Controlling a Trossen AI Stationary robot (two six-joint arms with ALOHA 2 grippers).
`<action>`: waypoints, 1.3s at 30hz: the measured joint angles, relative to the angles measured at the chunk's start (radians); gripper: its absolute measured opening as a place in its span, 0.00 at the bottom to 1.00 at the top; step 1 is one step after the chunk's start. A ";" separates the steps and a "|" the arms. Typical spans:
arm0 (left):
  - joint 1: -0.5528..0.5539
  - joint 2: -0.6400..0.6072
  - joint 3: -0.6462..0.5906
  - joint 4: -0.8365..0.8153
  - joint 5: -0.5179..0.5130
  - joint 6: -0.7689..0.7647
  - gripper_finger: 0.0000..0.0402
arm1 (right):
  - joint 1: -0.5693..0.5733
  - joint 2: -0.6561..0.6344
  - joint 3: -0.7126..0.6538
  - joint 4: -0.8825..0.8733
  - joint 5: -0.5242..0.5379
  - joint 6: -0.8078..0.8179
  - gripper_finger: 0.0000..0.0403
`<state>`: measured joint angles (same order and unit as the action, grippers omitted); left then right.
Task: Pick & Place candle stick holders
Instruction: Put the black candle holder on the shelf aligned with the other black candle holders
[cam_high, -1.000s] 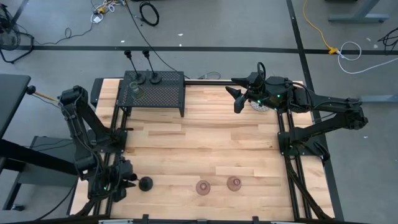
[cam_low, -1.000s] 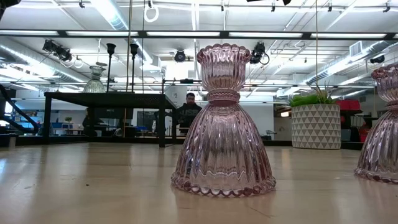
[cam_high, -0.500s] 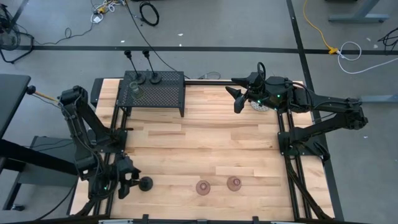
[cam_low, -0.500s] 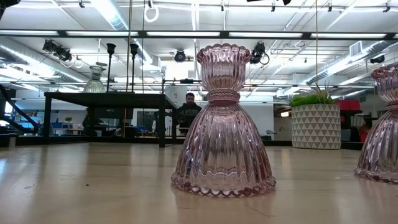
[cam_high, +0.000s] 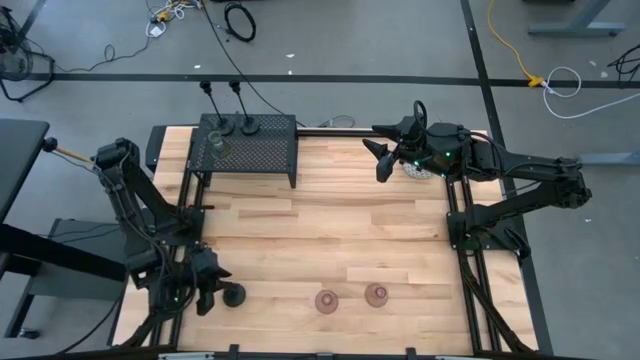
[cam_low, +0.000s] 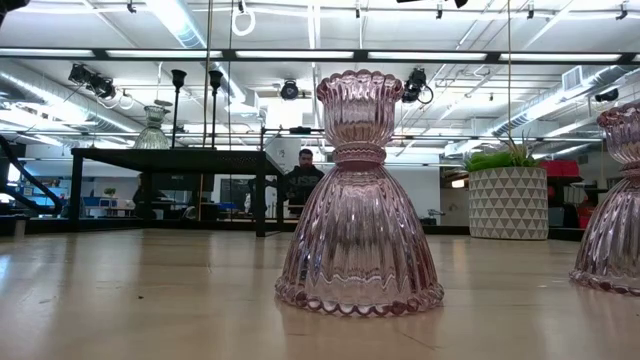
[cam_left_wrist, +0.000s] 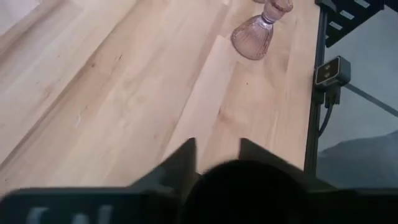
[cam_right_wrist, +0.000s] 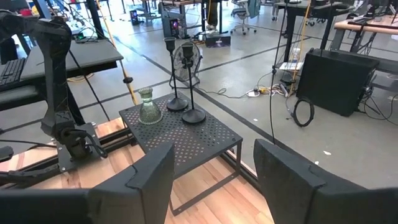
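From above, the mesh box (cam_high: 247, 142) at the far left already carries two black holders (cam_high: 234, 126) and the green glass one (cam_high: 218, 148), while the left gripper (cam_high: 214, 291) sits beside the third black holder (cam_high: 233, 294) near-left; whether it grips, I cannot tell. Low down and in the left wrist view, the two pink holders (cam_low: 359, 195) remain on the table. The right wrist view shows the right gripper (cam_right_wrist: 211, 168) spread, empty, far right.

Grey concrete floor (cam_high: 350, 40) all round the desk (cam_high: 330, 240), with black cables (cam_high: 238, 20) and a yellow cord (cam_high: 505, 40) trailing past the far edge. Open workshop behind: long ceiling strip lights (cam_low: 420, 56), other workbenches (cam_right_wrist: 87, 53), office chairs (cam_right_wrist: 244, 12), a person (cam_low: 303, 178) seated far back.
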<state>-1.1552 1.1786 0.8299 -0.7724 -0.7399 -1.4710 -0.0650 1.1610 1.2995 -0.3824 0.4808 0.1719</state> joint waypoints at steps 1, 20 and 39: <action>0.001 0.000 0.000 -0.004 0.000 0.004 0.24 | 0.000 0.000 0.000 0.000 0.000 -0.001 0.55; 0.039 -0.029 -0.006 -0.008 -0.016 -0.010 0.22 | 0.000 0.007 0.000 0.000 -0.058 -0.001 0.55; 0.545 -0.159 0.230 0.003 0.088 0.612 0.22 | 0.000 0.033 0.000 0.036 -0.213 0.003 0.55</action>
<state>-0.6102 1.0196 1.0600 -0.7691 -0.6517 -0.8590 -0.0647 1.1942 1.2995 -0.3464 0.2676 0.1749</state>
